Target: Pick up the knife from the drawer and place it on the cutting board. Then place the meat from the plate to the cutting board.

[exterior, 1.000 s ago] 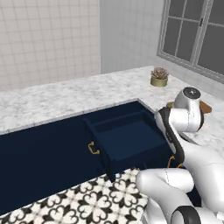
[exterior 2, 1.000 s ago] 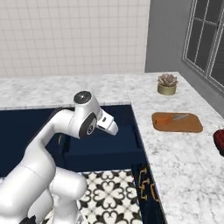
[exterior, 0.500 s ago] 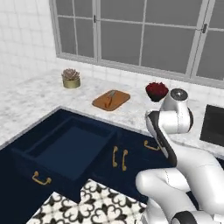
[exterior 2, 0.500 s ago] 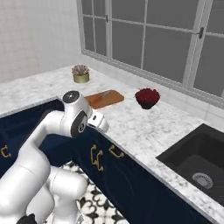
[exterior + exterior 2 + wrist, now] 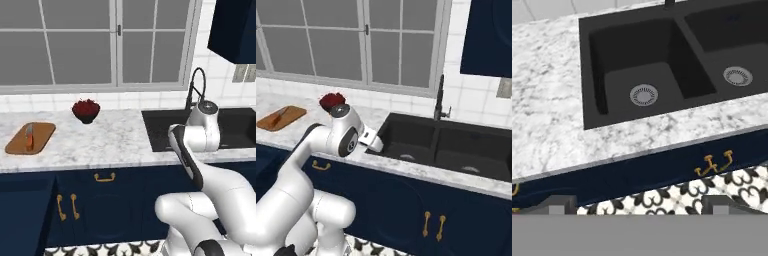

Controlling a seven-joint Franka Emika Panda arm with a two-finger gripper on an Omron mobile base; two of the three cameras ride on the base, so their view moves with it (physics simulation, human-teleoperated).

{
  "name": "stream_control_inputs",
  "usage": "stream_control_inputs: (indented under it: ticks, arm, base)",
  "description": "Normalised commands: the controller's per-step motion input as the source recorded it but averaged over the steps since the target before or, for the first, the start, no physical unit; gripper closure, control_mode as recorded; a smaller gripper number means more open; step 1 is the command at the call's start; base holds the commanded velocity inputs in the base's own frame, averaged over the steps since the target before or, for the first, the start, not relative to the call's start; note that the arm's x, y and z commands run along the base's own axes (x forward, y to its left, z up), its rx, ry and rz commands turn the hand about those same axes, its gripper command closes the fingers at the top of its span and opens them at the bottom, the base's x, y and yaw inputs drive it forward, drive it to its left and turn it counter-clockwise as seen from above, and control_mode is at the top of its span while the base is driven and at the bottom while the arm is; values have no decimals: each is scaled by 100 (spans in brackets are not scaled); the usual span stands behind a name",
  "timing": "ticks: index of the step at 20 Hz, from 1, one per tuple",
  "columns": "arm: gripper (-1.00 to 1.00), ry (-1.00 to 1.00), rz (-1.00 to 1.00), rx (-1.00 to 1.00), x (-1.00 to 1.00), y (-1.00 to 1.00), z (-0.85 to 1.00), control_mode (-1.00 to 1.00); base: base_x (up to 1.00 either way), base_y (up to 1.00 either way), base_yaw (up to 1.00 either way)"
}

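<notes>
Two basins of a black sink (image 5: 597, 75) lie below our hand camera, each with a round metal drain, set into the marbled white counter (image 5: 542, 100). At the bottom of the hand view our gripper (image 5: 637, 204) shows two finger tips (image 5: 559, 202) set wide apart with nothing between them, so the jaws are released and hold nothing. Beneath the counter edge we see navy cabinet fronts with brass handles (image 5: 714, 164) and a patterned floor (image 5: 677, 195).

From the left base view, the cutting board (image 5: 30, 138) sits on the counter far to our left, and the knife (image 5: 29, 136) lies on top of it, orange handle toward us, grey blade pointing away. A dark bowl of red fruit (image 5: 86, 110) stands on the counter between the board and the sink. A dark curved faucet (image 5: 196, 89) rises behind the sink, under a wide grey window (image 5: 100, 42).

From the right base view we see the board (image 5: 281, 118) again at the far left, with the bowl (image 5: 332, 100) partly hidden behind our arm's joint.
</notes>
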Motion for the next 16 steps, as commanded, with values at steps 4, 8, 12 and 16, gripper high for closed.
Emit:
stream_control_inputs:
  ticks: [4,8,12,16]
  arm:
    - [-100,0,0,0,0,0,0,100]
    - [-100,0,0,0,0,0,0,100]
    - [-100,0,0,0,0,0,0,100]
    - [-100,0,0,0,0,0,0,100]
  base:
    - [-16,-47,-80]
    - [-6,-69,-76]
    - [1,-94,-56]
    - [16,-100,-6]
